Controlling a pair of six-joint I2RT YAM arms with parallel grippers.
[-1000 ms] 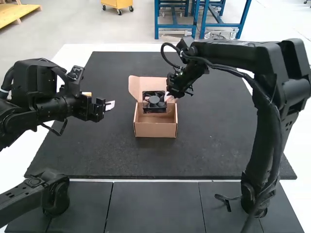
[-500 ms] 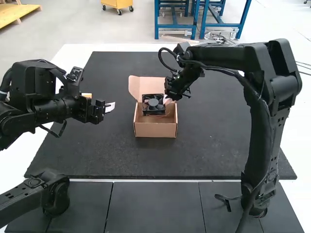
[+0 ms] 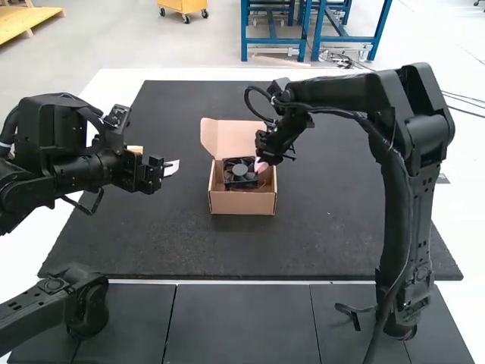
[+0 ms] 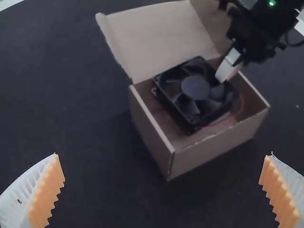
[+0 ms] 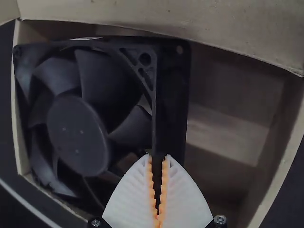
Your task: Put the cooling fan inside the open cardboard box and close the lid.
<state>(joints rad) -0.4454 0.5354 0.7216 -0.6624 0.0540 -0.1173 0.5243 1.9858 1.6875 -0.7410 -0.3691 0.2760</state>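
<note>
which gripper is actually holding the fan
The right gripper: it is pinched shut on the cooling fan frame, down inside the cardboard box. The left gripper stands open, apart from the box, holding nothing.

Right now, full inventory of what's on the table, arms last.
cooling fan: one, black, tilted inside the box, partly down in it
red wire: one, red, in the box beside the fan
cardboard box: one, brown, middle of the mat, lid flap standing open at the back
mat: one, black, under the box
table: one, white, showing around the mat
right gripper: one, white ribbed fingers with orange pads, over the box, shut on the fan's frame edge
left gripper: one, same fingers, open, above the mat to the left of the box, holding nothing
</note>
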